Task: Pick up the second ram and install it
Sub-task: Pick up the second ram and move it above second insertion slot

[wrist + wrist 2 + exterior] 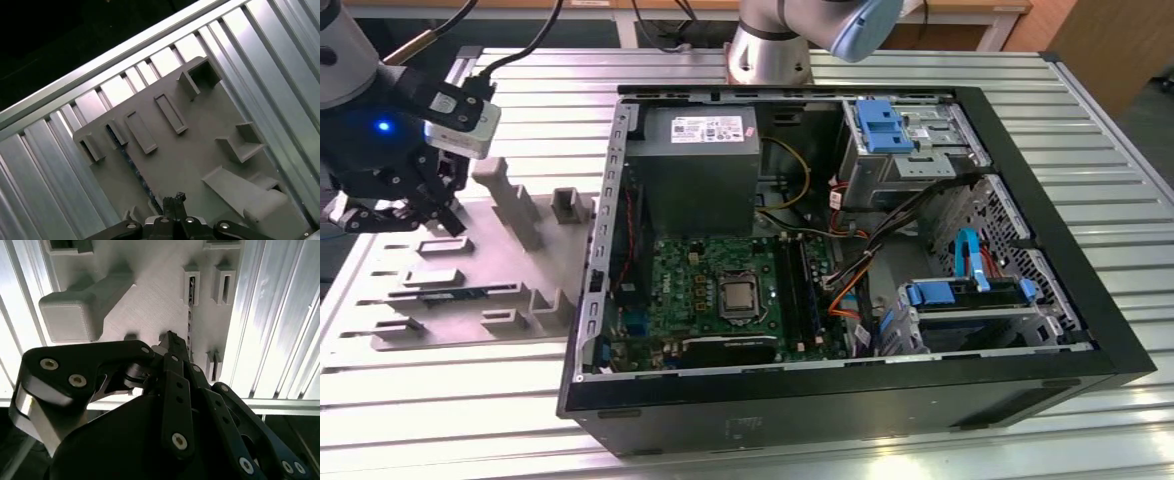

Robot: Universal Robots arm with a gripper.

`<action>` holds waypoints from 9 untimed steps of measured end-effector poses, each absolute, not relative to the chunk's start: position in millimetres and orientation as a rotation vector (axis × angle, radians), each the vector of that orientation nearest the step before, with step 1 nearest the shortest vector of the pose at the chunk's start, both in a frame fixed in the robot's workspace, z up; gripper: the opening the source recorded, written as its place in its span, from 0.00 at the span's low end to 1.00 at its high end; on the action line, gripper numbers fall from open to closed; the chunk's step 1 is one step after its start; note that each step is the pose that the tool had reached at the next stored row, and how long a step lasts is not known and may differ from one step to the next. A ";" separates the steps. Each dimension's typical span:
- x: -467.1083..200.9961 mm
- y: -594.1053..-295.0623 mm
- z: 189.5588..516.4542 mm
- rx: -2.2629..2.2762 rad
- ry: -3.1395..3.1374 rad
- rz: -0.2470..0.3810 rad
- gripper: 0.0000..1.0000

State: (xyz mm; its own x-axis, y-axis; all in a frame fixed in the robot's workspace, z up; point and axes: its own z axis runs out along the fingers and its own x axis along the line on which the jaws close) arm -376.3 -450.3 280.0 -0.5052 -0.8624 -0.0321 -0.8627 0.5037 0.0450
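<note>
The second ram (454, 295) is a slim blue-green stick standing on edge in a slot of the grey fixture tray (494, 255), at the exterior view's left. It appears as a thin dark strip in the second wrist view (189, 315) and in the first wrist view (132, 167). My gripper (420, 225) hangs over the tray, above and a little behind the ram. Its black fingertips (173, 200) are pressed together with nothing between them. In the second wrist view the gripper (170, 337) sits just beside the ram's line, near one end of the stick.
An open black computer case (854, 400) lies at the exterior view's middle and right, with the green motherboard (707, 290), power supply (700, 165) and blue drive brackets (967, 290) inside. Grey posts (507, 200) rise from the tray near my gripper. The table is ribbed metal (440, 400).
</note>
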 end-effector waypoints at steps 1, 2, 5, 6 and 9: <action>-376.3 -450.3 279.2 -1.587 2.704 0.086 0.11; -376.3 -450.3 278.5 -1.611 2.691 0.087 0.11; -376.3 -450.3 276.2 -1.684 2.647 0.087 0.11; -376.3 -450.3 275.5 -1.708 2.632 0.087 0.11; -376.3 -450.3 273.2 -1.781 2.586 0.087 0.11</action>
State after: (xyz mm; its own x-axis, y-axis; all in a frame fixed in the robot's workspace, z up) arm -376.3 -450.3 273.2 -0.3570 -0.9336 -0.0319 -0.9336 0.3554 0.0453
